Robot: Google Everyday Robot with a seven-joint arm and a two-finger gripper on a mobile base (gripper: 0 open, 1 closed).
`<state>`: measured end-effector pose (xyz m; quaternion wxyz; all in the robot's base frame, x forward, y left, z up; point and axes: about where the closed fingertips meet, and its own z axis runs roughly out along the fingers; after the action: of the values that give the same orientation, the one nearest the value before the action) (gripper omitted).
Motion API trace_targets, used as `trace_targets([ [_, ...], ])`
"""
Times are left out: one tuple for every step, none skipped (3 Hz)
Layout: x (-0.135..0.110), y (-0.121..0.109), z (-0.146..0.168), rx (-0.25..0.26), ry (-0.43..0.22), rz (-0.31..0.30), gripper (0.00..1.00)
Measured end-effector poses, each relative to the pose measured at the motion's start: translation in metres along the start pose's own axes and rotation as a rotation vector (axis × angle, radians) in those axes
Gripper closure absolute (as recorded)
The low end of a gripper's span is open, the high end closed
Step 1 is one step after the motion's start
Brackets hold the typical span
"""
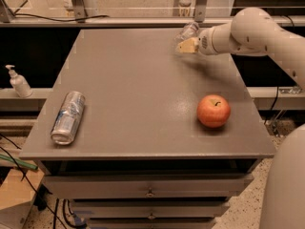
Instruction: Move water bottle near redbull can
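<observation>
Gripper [186,45] at the far right of the table [138,75], by the water bottle [188,31]
The bottle sits just behind the gripper (whether it is gripped cannot be told), well apart from the redbull can [68,117] lying on its side near-left.

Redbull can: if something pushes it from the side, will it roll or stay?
The redbull can lies on its side, so it probably rolls easily. Its shiny metal likely slides too. The tool is at the back right, beside the water bottle.
</observation>
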<state>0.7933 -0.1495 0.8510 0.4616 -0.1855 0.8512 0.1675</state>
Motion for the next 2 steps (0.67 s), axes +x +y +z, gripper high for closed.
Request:
trace_targets([
  [-0.0039,0.0005,-0.0019,0.019,0.012,-0.027,0.88],
  [-0.0042,-0.0001,-0.0045,0.031,0.02,-0.039,0.9],
])
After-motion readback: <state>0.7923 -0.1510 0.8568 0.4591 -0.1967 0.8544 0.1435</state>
